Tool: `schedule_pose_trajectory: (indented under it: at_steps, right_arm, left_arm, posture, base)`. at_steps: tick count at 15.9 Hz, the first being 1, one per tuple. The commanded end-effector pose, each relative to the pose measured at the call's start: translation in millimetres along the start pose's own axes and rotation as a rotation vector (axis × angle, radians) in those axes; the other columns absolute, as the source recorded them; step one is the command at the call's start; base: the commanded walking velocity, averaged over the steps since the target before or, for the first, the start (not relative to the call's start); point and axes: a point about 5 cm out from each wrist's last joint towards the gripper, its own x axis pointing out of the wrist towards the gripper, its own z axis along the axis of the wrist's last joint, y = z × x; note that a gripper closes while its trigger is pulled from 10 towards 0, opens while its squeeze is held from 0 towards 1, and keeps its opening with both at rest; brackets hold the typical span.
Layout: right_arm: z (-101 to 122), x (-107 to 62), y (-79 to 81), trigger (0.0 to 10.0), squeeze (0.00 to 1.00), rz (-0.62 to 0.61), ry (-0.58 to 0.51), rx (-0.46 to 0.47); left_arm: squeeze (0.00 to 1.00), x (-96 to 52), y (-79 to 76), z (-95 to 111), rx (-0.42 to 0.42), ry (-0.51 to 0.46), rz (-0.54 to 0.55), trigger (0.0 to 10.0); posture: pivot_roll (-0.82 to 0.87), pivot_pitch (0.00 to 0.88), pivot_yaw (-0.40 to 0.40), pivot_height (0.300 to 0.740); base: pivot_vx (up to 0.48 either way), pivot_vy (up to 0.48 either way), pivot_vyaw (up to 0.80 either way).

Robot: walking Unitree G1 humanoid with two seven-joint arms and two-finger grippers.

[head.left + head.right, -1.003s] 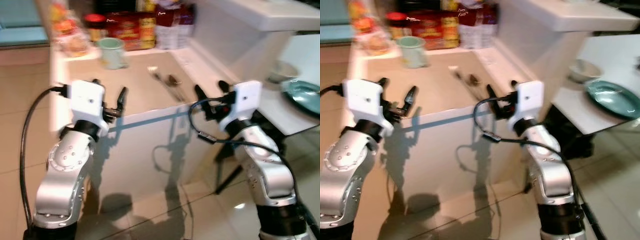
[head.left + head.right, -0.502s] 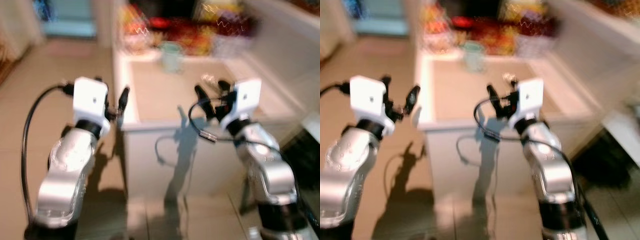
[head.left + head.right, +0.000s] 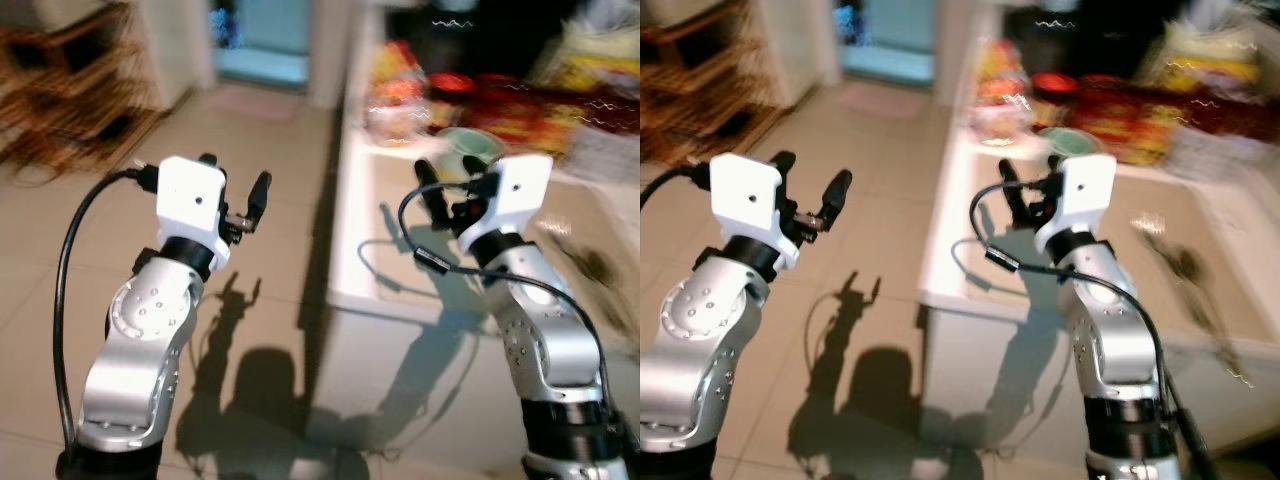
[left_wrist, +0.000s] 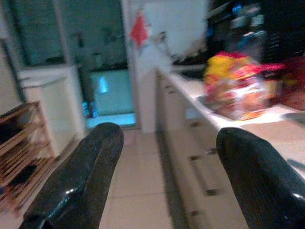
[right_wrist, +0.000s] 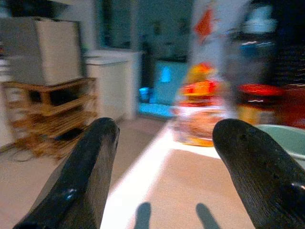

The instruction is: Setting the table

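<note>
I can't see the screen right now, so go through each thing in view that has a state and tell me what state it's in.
left gripper: open, empty, held up over the tiled floor.
right gripper: open, empty, raised at the counter's edge.
green mug: upright on the counter, behind the right gripper.
cutlery: lying flat on the counter, blurred.
red-lidded jar: upright, lid on.

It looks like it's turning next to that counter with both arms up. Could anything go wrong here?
Possibly. The right gripper is raised, open and empty, over the counter close to the green mug, so a swing might knock it. The cable looping off that arm hangs by the counter edge and might snag. The picture is blurred, so the cutlery is hard to locate.
</note>
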Motion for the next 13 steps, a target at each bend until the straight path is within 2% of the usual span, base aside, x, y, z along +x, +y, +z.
schedule_pose_trajectory:
  at_steps: [1, 4, 6, 7, 12, 13]
  right_arm:
    - [8.6, -4.1, -13.9, 10.0, 0.0, -0.04, -0.034, -0.018]
    - [7.6, -8.1, -25.3, 10.0, 0.0, -0.066, -0.016, -0.016]
    - [7.2, -7.4, -24.7, 10.0, 0.0, -0.051, -0.005, -0.011]
    - [7.2, -6.9, -22.2, 10.0, 0.0, -0.032, 0.002, -0.04]
    - [0.5, -2.7, -12.6, 10.0, 0.0, 0.015, 0.048, -0.082]
    - [-2.5, -2.8, -11.0, 10.0, 0.0, 0.03, 0.064, -0.024]
  left_arm:
    - [0.0, 3.0, -8.9, 5.2, -0.01, -0.022, -0.047, 10.0]
    - [0.0, 5.7, -11.3, 2.4, 0.028, -0.002, -0.062, 10.0]
    - [0.0, 7.4, -9.8, 1.4, 0.039, 0.005, -0.054, 10.0]
    - [0.0, 7.9, -9.0, 1.3, 0.04, 0.006, -0.048, 10.0]
    - [0.0, 8.5, -7.5, 0.8, 0.065, 0.012, -0.042, 10.0]
    - [0.0, 8.3, -5.7, -0.8, 0.081, 0.024, -0.03, 10.0]
  posture:
    - [0.0, 0.0, -0.079, 0.74]
    - [-0.01, 0.0, -0.073, 0.74]
    - [-0.01, 0.0, -0.072, 0.74]
    - [-0.01, 0.0, -0.072, 0.74]
    - [0.0, 0.0, -0.074, 0.74]
    - [-0.01, 0.0, -0.075, 0.74]
  base:
    - [0.0, 0.0, 0.0]
    - [0.0, -0.204, 0.0]
    - [0.0, -0.48, 0.0]
    - [0.0, -0.48, 0.0]
    - [0.0, -0.48, 0.8]
    - [0.0, -0.48, 0.0]
